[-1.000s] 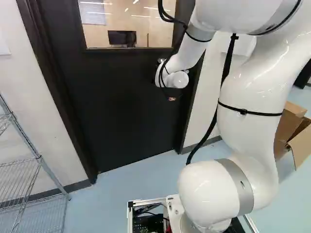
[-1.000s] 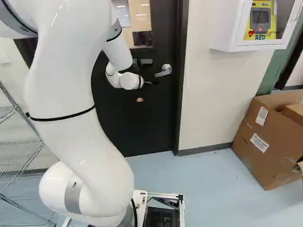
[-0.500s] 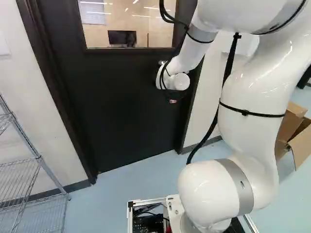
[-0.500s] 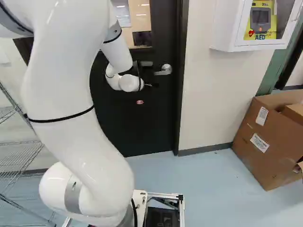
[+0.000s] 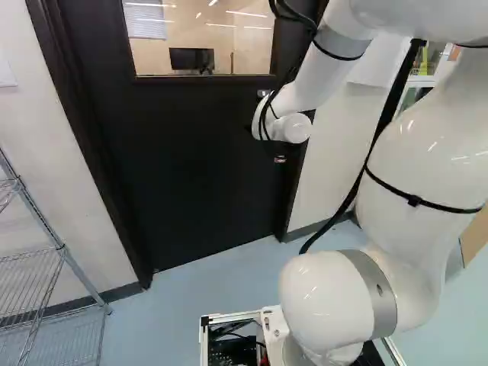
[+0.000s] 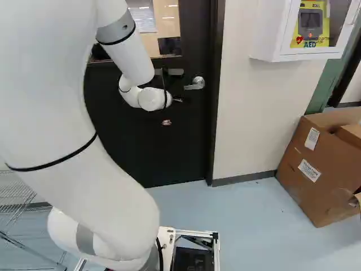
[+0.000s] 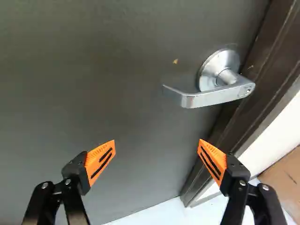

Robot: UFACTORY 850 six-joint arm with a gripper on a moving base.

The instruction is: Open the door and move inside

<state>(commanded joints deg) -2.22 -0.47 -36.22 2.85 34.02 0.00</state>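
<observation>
First inspector: Condition of the gripper [image 7: 156, 142]?

Second inspector: Spread wide, orange pads [image 7: 100, 159] well apart, nothing pinched between.

First inspector: Location of the lever handle [image 7: 206, 97]?

Second inspector: Found on the dark door [image 7: 93, 103], near the door frame [image 7: 275, 51]. Ahead of the gripper and untouched by it. Free end roughly in line with the gap between the pads, pointing away from the frame; round rose [image 7: 219, 63] on the frame side. Reach poorly shown in the left base view, behind the wrist [image 5: 293, 128]; perhaps just short of contact. Door noted as closed.

First inspector: Expected handling?

Second inspector: Rated rigid, smooth, liable to slip, not fragile. Expect spring resistance on turning: easier towards the free end, stiffer close to the rose. Expect heavier, slower travel from the door itself. Direction of swing not established.

First inspector: Recommended hold?

Second inspector: Roll the wrist first, given a pad line running nearly along the lever handle. Then take the outer straight stretch, short of the bent tip, from above and below. Turn in an arc about the rose; keep the latch drawn back until the door starts moving.

First inspector: Hazards?

Second inspector: Sliding off the tip; jamming against the frame after too close a hold.
</observation>
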